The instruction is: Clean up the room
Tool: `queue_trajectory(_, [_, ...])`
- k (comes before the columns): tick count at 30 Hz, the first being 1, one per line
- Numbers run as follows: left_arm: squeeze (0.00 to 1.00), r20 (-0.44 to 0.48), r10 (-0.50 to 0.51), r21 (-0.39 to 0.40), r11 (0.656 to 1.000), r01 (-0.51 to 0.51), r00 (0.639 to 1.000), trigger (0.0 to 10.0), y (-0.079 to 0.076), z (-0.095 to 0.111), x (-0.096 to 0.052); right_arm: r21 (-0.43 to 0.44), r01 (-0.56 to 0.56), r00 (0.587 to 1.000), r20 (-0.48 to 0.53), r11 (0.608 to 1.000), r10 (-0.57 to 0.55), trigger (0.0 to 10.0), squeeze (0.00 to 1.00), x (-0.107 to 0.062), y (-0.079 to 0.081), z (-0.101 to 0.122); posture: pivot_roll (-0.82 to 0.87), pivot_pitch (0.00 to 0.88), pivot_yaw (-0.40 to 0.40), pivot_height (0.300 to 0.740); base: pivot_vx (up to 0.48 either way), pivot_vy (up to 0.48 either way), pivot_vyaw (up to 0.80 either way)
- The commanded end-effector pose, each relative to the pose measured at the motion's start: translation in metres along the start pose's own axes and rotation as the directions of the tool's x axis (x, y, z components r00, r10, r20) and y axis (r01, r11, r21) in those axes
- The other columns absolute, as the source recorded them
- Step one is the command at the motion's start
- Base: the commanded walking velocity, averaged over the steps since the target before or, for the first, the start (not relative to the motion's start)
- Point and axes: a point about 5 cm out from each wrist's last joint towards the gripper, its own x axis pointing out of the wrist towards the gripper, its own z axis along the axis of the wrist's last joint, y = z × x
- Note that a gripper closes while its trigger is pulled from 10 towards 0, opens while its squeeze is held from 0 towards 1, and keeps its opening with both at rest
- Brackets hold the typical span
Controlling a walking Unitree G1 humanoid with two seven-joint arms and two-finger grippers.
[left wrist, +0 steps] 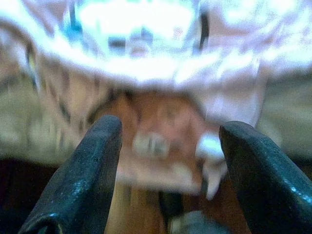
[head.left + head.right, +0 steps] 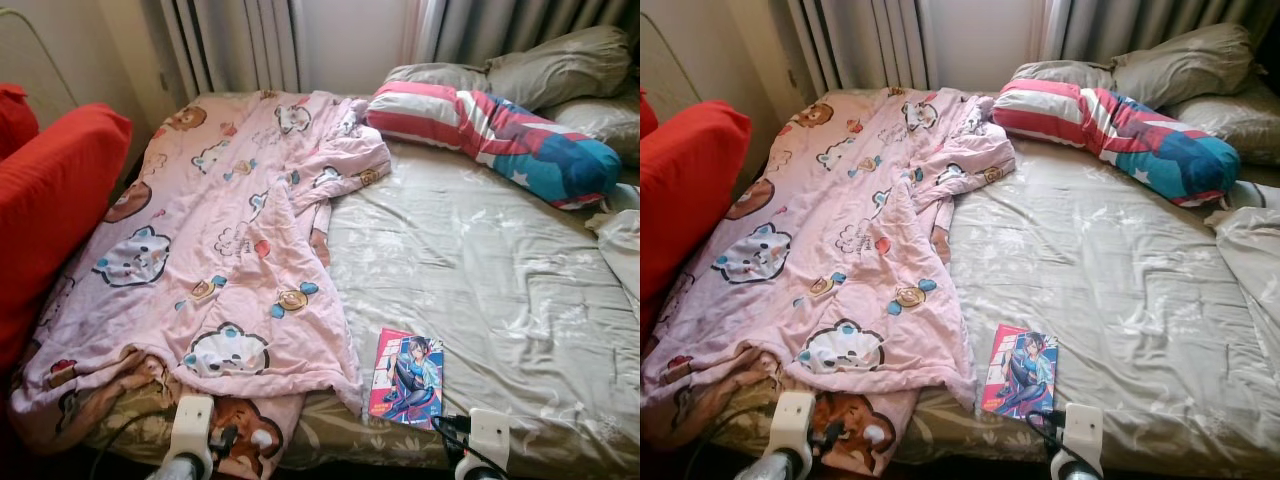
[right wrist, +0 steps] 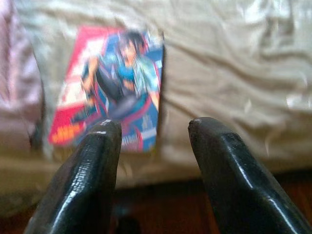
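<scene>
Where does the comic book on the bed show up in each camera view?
Left eye view: comic book, low centre, beside the pink blanket edge.
Right eye view: comic book, low centre.
Left wrist view: not in it.
Right wrist view: comic book, beyond the right gripper.
Shared landmark: the beige sheet.

Left end effector (image 1: 168, 161), fingers (image 1: 80, 180) spread apart, faces the blurred pink blanket's (image 1: 146, 73) hanging edge
</scene>
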Motion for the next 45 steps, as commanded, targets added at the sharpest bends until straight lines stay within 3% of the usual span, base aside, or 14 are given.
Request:
queue_trajectory(1, [0.00,0.112,0.012,-0.017,1.000,-0.010,0.994,10.0,0.003,0.025,0.007,0.016,0.005,0.997,0.070,1.000,-0.006,10.0,0.00,0.005,0.001,0.014,0.04,0.132,0.005,0.740,0.000,0.000,0.00])
queue_trajectory(2, [0.00,0.198,0.015,-0.019,1.000,-0.011,0.980,10.0,0.004,0.047,0.012,0.020,0.002,0.993,0.121,1.000,-0.005,10.0,0.00,0.010,0.002,0.028,0.04,0.134,0.003,0.740,0.000,0.000,0.00])
queue_trajectory(4, [0.00,0.288,0.016,-0.011,1.000,-0.014,0.957,10.0,0.005,0.073,0.016,0.020,-0.010,0.982,0.189,1.000,0.006,10.0,0.00,0.017,0.004,0.046,0.04,0.136,0.000,0.740,0.000,0.000,0.00])
queue_trajectory(8, [0.00,0.429,0.006,0.014,1.000,-0.014,0.903,10.0,0.004,0.105,0.016,-0.020,-0.053,0.937,0.344,0.998,0.057,10.0,0.00,0.023,0.012,0.083,0.03,0.137,-0.003,0.740,0.000,0.000,0.00])
queue_trajectory(11, [0.00,0.490,0.017,0.001,1.000,-0.020,0.871,10.0,0.009,0.105,0.009,-0.050,-0.064,0.903,0.423,0.997,0.079,10.0,0.00,0.019,0.010,0.092,0.01,0.138,-0.013,0.740,0.000,0.000,0.00])
queue_trajectory(15, [0.00,0.503,0.020,0.003,1.000,-0.024,0.864,10.0,0.011,0.097,0.002,-0.060,-0.062,0.886,0.457,0.996,0.082,10.0,0.00,0.015,0.007,0.095,0.02,0.140,-0.016,0.740,0.000,0.000,0.00])
queue_trajectory(29, [0.00,0.505,-0.003,-0.019,1.000,0.014,0.863,10.0,-0.004,0.103,0.006,-0.093,-0.057,0.914,0.396,0.994,0.090,10.0,0.00,0.016,0.009,0.086,0.01,0.132,-0.020,0.740,0.000,0.000,0.00])
queue_trajectory(40, [0.00,0.498,-0.012,-0.014,1.000,0.022,0.867,10.0,-0.002,0.101,0.006,-0.100,-0.059,0.923,0.373,0.993,0.092,10.0,0.00,0.017,0.008,0.083,0.02,0.148,-0.020,0.670,0.000,0.000,0.00])
queue_trajectory(45, [0.00,0.494,-0.020,-0.010,1.000,0.029,0.869,10.0,-0.001,0.102,0.006,-0.100,-0.061,0.925,0.367,0.993,0.094,10.0,0.00,0.016,0.011,0.080,0.02,0.160,-0.017,0.670,0.000,0.000,0.00])
